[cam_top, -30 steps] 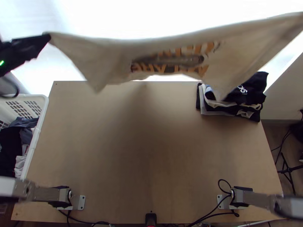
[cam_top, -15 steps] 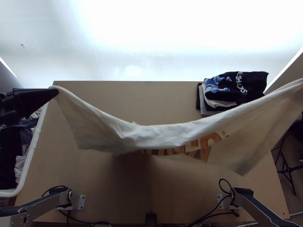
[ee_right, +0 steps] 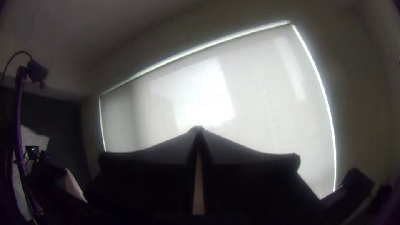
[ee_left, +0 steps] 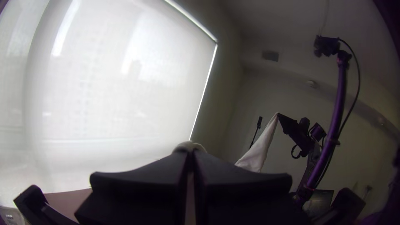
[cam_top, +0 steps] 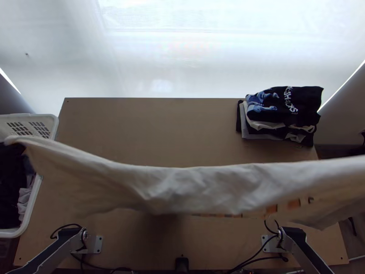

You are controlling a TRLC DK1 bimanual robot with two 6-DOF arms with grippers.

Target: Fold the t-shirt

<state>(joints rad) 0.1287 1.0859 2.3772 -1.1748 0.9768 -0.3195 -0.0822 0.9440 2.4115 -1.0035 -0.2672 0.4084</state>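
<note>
A pale t-shirt (cam_top: pixel 182 187) is held up above a light wooden table (cam_top: pixel 159 123), stretched sideways across its nearer half as seen in the top view. The upper edge is pulled into a long, shallow sag, with loose fabric hanging below it in soft creases. Patches of orange print can be made out low on the robot's right side of the cloth. One corner is drawn out over the white basket (cam_top: pixel 30 212) on the left, and the other end runs past the view's right edge.

In the left wrist view, the fingers of the left gripper (ee_left: pixel 190 152) are pressed together, with a bunched bit of the shirt pinched at their tips. Farther off, a peak of white cloth is clasped at the tips of the right gripper (ee_right: pixel 200 130). In its own wrist view, that gripper's fingers are brought together at the tips, where a small piece of fabric seems to be caught, though it is dim there.

Dark and light clothes (cam_top: pixel 11 187) are heaped in the basket. A stack of folded clothes (cam_top: pixel 283 109), topped by a black garment, is set at the table's far right corner.
</note>
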